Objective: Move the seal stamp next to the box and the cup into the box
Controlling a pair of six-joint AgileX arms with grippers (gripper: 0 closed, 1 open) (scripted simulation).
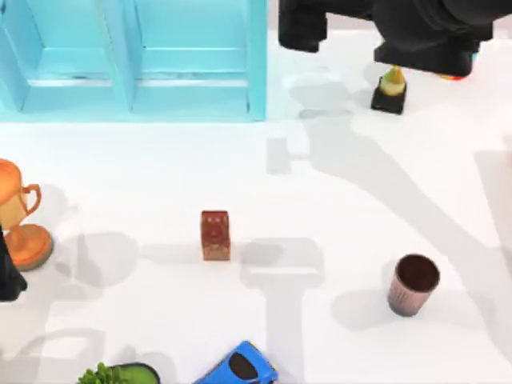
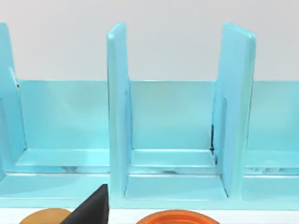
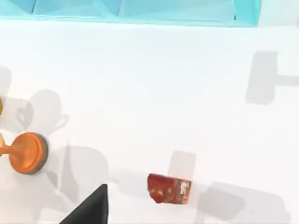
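Note:
The seal stamp [image 1: 215,235] stands upright in the middle of the white table, a small reddish-brown block; it also appears in the right wrist view [image 3: 169,189]. At the right front sits the coppery ribbed cup [image 1: 414,284], upright with a dark inside. The light blue box [image 1: 132,60] with open compartments fills the back left, and its dividers face the left wrist camera [image 2: 119,112]. My right gripper [image 1: 302,30] hangs high at the back right, far from both objects. My left gripper [image 1: 8,276] is at the left edge beside an orange trophy.
An orange two-handled trophy [image 1: 20,216] stands at the far left. A gold trophy on a black base [image 1: 390,88] sits under the right arm. A blue toy car [image 1: 240,368] and a green plant [image 1: 120,374] lie at the front edge.

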